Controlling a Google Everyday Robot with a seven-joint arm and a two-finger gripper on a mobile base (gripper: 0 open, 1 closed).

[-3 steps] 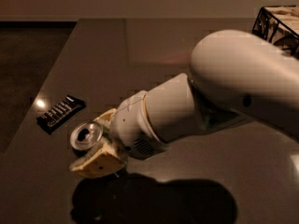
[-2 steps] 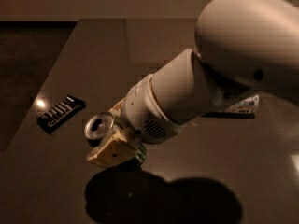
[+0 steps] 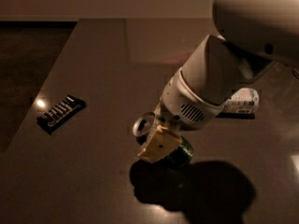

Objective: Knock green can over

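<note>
The gripper (image 3: 159,147) sat low over the table, touching the green can (image 3: 183,152); it was clamped on the can. The can was held tilted between its fingers near the table's middle, silver top up-left, green body lower right. The white arm (image 3: 210,78) reached down from upper right, its shadow (image 3: 196,190) in front. The table (image 3: 93,181) was dark, glossy brown, with darker floor (image 3: 23,55) at left and a pale wall (image 3: 93,1) behind. One can, one black snack bar (image 3: 60,113) well left, one labelled clear bottle (image 3: 243,101) lying behind the arm
</note>
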